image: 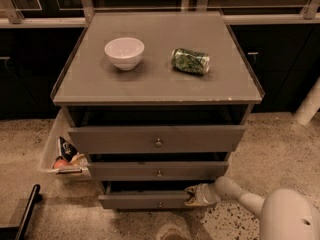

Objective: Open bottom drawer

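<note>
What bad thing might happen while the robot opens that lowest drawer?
The tool is at the right end of the bottom drawer, not at its knob, so it might slip off or pull the drawer crooked. A jolt might also roll the can lying on its side on the cabinet top.

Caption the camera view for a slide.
Gripper at the right end of the partly open bottom drawer; white bowl and green can on the cabinet top.

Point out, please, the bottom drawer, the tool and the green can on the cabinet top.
bottom drawer [132, 201]: camera view, on the left half of its grey front.
tool [195, 196]: camera view, on its tip, at the bottom drawer's right end.
green can [190, 61]: camera view, on the middle of its side.
</note>
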Robot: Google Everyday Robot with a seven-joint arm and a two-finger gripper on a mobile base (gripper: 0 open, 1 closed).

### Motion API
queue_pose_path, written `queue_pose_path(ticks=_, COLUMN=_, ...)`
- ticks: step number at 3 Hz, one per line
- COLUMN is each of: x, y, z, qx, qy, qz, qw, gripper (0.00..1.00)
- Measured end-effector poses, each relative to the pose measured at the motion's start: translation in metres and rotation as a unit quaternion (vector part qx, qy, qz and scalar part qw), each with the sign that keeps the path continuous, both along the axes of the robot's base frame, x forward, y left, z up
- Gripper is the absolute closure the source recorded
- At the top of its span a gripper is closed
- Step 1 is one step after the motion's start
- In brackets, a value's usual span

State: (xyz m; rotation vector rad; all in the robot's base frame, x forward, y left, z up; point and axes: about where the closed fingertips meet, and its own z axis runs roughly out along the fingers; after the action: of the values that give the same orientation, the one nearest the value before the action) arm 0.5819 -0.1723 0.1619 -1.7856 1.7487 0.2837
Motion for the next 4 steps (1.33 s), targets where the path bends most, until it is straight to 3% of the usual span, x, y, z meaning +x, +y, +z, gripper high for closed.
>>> queue_pose_path(ticks=1, x=0.001, y=0.002, z=0.000, qx=0.004, qy=0.004, qz=0.002, qw=1.0000, gripper=0.40)
queue_pose_path(ticks=2, x=-0.021, y=-0.003, z=-0.006, qx=0.015, qy=0.018, qz=0.016, qw=0.9996, gripper=0.17)
queue_pose_path(ticks=3, x=-0.052, y=-0.009, z=-0.006, qx=0.027, qy=0.019, qz=0.028, qw=0.9991, gripper=0.19)
queue_pose_path(ticks=4, x=-0.079, y=-0.013, z=-0.005, qx=0.040, qy=0.018, qz=0.033, qw=0.9985, gripper=0.42)
